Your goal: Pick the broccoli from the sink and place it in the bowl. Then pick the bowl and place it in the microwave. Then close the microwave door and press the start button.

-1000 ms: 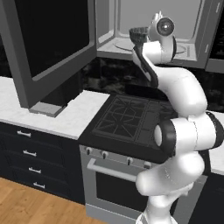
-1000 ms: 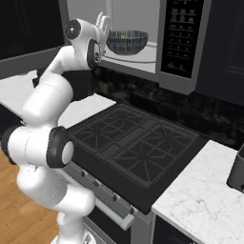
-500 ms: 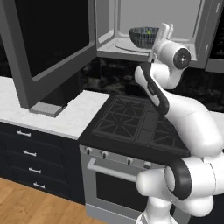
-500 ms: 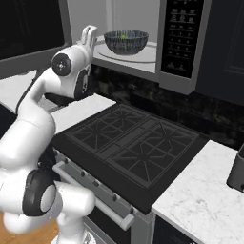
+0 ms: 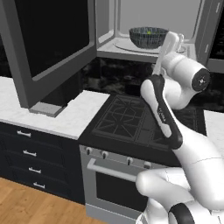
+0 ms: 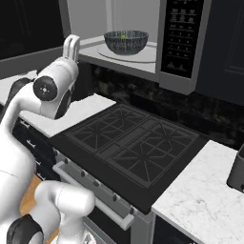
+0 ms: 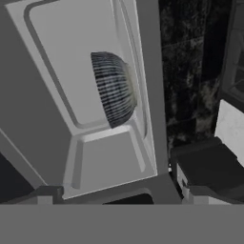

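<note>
Now the bowl (image 5: 148,37), broccoli (image 5: 149,32) inside, sits on the microwave (image 6: 183,47) turntable. Gripper (image 5: 170,40) just outside the microwave mouth, jaws wide, holding nothing. Placing step looks done; next: reach the microwave door (image 5: 48,43), swing it shut.

White arm (image 5: 192,148), seemingly dark joints.

Greys, black and one speck of green on my screens

I see a mottled blue-grey round bowl (image 5: 148,37) with a bright green broccoli floret (image 5: 149,32) inside, a light grey microwave cavity (image 6: 93,14), its grey-framed black-glass door (image 5: 48,43), a black stove top (image 6: 131,143), white speckled marble tabletop (image 5: 65,116) and orange-brown wood floor (image 5: 35,208).
</note>
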